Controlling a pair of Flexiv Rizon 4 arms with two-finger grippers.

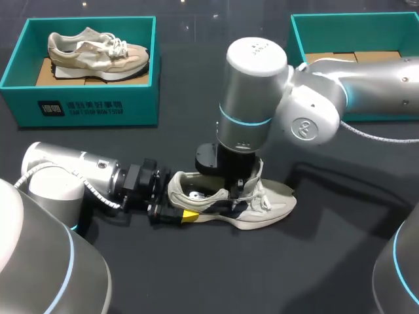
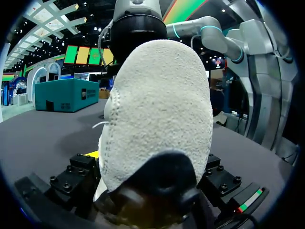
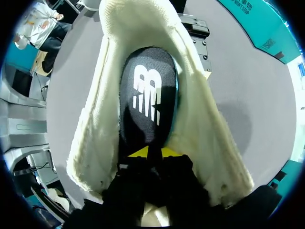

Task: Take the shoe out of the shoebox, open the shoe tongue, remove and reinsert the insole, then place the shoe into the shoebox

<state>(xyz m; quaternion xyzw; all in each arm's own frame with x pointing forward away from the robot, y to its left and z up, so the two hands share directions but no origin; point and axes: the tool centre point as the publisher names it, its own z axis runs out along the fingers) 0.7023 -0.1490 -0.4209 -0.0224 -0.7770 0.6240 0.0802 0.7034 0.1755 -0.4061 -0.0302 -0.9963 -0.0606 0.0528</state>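
1. Tabletop: the dark grey table (image 1: 340,261) carries everything I am working with.
2. Arms: my silver right arm (image 1: 314,98) comes in from the right and stands upright over the table's middle. My silver left arm (image 1: 72,173) lies low along the near left side.
3. Boxes: the open teal cardboard shoebox at far left (image 1: 91,104) holds a beige-and-white spare sneaker (image 1: 98,53), toe to the right. The second teal shoebox at far right (image 1: 298,33) shows brown cardboard inside.
4. Shoe: the cream suede-and-mesh sneaker (image 1: 275,203) stands upright on the table, outside both boxes. Its heel faces my left arm and its toe points right.
5. Left gripper (image 1: 183,203): it is clamped on the sneaker's heel, which fills the space between its fingers. One yellow tip shows against the near side.
6. Right gripper (image 3: 151,152): it reaches down into the sneaker's opening, its yellow tips drawn narrow and pinching the insole's end.
7. Insole: the black foam insole with a white logo (image 3: 145,95) lies inside the sneaker, running from the right gripper toward the heel.
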